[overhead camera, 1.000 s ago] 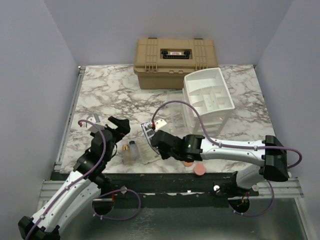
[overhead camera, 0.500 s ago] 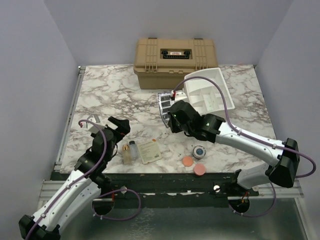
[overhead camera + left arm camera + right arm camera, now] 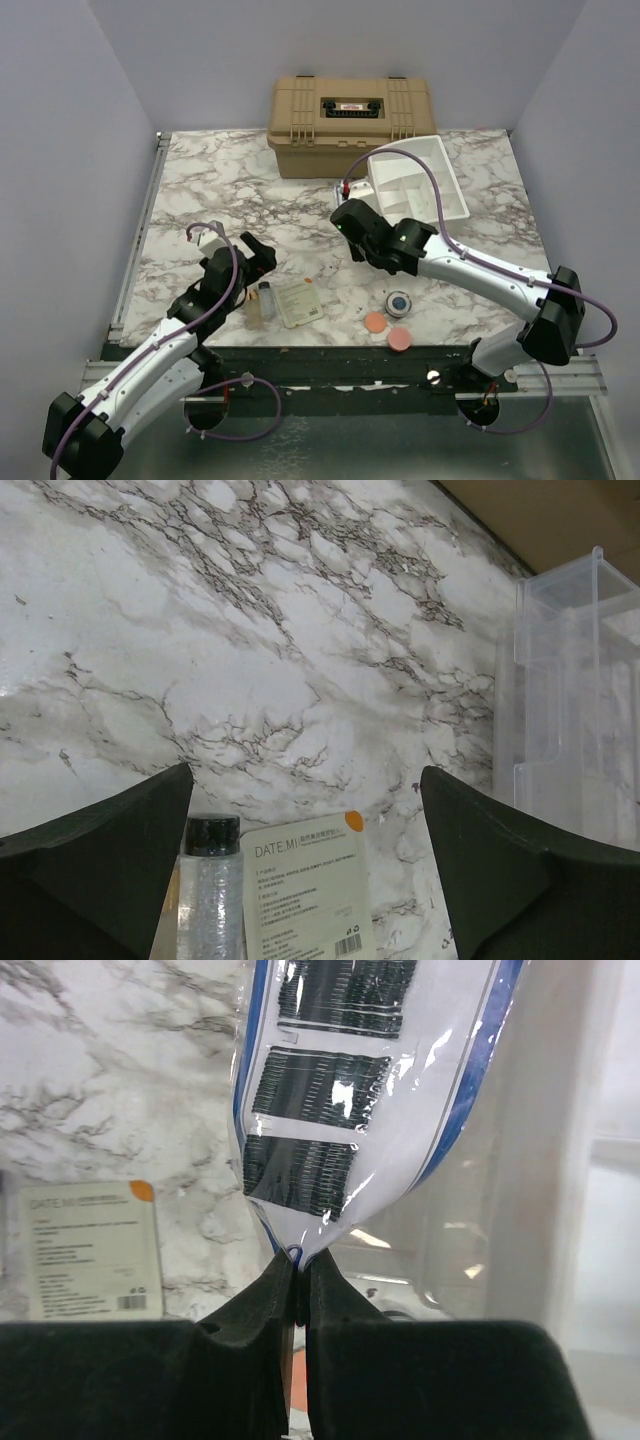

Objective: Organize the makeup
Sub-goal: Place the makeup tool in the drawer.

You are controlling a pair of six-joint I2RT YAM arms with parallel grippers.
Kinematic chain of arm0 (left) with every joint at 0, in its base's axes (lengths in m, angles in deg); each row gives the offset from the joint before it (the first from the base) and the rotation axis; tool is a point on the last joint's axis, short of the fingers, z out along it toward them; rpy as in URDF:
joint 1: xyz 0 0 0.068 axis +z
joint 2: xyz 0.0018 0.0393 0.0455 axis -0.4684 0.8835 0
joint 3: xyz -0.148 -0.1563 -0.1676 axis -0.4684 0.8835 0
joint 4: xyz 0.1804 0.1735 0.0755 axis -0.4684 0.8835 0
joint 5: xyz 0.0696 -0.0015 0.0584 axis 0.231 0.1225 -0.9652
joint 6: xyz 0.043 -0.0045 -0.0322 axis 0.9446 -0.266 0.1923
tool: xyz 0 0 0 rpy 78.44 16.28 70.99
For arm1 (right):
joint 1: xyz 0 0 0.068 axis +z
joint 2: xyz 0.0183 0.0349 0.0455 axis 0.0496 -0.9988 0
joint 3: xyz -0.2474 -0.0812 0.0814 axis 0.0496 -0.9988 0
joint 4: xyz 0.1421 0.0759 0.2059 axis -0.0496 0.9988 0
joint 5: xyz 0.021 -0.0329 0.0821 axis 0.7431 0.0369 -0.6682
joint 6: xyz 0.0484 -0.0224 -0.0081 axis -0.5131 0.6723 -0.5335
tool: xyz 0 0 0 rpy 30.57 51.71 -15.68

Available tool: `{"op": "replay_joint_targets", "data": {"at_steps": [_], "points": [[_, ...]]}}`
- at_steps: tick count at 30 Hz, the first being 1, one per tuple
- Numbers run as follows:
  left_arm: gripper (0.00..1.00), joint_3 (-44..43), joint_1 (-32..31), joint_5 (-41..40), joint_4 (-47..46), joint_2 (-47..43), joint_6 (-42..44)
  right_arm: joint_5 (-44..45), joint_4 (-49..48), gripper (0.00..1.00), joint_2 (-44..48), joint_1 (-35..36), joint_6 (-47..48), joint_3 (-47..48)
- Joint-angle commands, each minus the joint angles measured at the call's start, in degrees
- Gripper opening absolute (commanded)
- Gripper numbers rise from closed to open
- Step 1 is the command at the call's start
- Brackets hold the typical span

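Observation:
My right gripper is shut on the bottom corner of a flat clear-wrapped packet with dark strips and holds it up beside the white tiered organizer. In the top view this gripper is just left of the organizer. My left gripper is open and empty, low over the table behind two tiny clear bottles. One black-capped bottle shows between its fingers, beside a cream sachet. A small round dark jar, an orange disc and a pink disc lie near the front edge.
A tan hard case stands at the back centre. The organizer's clear wall is right of the left gripper and also fills the right of the right wrist view. The cream sachet lies flat by the bottles.
My right gripper has carried the packet from the front centre up and back to the organizer's left side. My left gripper has moved right, toward the bottles.

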Motion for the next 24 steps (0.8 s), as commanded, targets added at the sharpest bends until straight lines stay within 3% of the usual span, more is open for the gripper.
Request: {"op": "replay_joint_targets", "data": {"at_steps": [1, 11, 20, 24], "points": [[0.98, -0.94, 0.36, 3.26, -2.84, 0.94, 1.48, 7.24, 4.69, 0.09, -0.04, -0.82, 3.13, 1.57], [0.98, -0.27, 0.63, 4.15, -3.13, 0.92, 1.47, 5.54, 3.1, 0.11, -2.7, -3.61, 10.09, 0.69], [0.98, -0.82, 0.88, 4.49, -3.23, 1.34, 1.97, 2.9, 2.31, 0.12, -6.96, -4.61, 7.46, 2.26], [0.98, -0.82, 1.07, 4.68, -3.24, 1.26, 1.9, 0.85, 1.53, 0.24, -6.91, -4.59, 7.48, 2.57]]}}
